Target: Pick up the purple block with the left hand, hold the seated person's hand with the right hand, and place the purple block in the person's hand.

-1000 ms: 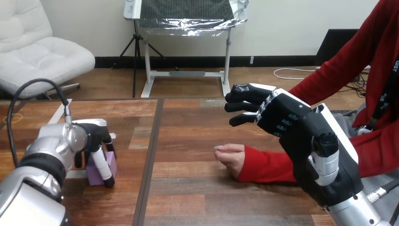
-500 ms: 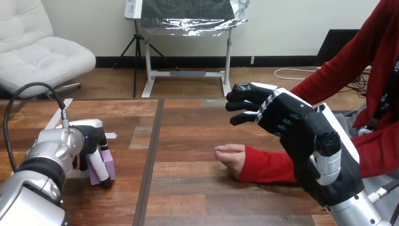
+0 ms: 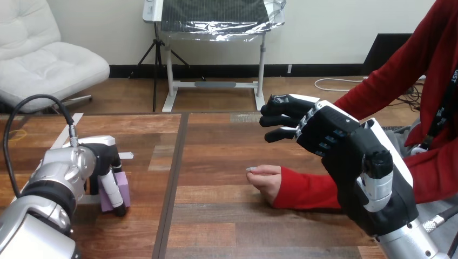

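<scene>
Lying fisted on the wooden table [image 3: 216, 216], below and apart from the loosely straightened fingers of the right hand [image 3: 324, 132]: one person's hand [image 3: 265, 181]. Enclosed by the curled fingers of the left hand [image 3: 105, 159], down on the table: one purple block [image 3: 123, 186], small, boxy, pale violet.

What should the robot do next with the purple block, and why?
Probably lift the left hand straight up a little: its fingers are round the purple block, which sits on the table, and the person's hand waits apart, to the right.
</scene>
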`<state>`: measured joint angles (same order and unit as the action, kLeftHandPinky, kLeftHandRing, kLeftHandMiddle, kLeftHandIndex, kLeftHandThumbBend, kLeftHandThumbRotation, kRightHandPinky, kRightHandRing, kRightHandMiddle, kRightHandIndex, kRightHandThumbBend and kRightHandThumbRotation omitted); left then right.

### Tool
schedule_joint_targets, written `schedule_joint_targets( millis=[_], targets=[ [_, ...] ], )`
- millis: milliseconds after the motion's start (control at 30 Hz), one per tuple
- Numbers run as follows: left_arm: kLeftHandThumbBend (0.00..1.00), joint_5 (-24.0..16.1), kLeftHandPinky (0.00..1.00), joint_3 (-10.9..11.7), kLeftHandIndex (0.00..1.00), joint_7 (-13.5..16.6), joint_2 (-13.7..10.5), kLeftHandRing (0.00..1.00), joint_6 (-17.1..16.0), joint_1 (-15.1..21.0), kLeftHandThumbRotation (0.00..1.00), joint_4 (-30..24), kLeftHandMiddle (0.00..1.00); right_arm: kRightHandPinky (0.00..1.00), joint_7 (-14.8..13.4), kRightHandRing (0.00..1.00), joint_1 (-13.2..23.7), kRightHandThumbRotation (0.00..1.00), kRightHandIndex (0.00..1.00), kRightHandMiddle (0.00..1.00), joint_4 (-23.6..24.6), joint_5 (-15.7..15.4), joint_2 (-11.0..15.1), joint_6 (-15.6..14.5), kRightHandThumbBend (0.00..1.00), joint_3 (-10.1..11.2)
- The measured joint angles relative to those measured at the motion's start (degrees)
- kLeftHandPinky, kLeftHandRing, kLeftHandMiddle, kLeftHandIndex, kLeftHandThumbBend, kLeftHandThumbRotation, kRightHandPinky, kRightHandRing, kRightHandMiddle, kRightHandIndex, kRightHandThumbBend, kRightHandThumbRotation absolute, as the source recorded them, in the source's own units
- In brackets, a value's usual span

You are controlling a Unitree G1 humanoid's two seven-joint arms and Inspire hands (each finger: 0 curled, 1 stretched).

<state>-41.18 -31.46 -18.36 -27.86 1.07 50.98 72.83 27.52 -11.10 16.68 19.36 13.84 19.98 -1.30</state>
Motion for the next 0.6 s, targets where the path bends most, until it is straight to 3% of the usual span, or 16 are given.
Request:
schedule_joint_targets(
  millis=[600],
  targets=[
    [0.76,0.48,0.31,0.12,0.41,0.53,-0.01,0.36,0.11,0.00,0.00,-0.02,0.44,0.65,-0.14,0.74,0.02,1.00,0.73,0.76,-0.12,-0.41,-0.24,0.24,0.95,0.03]
  ],
)
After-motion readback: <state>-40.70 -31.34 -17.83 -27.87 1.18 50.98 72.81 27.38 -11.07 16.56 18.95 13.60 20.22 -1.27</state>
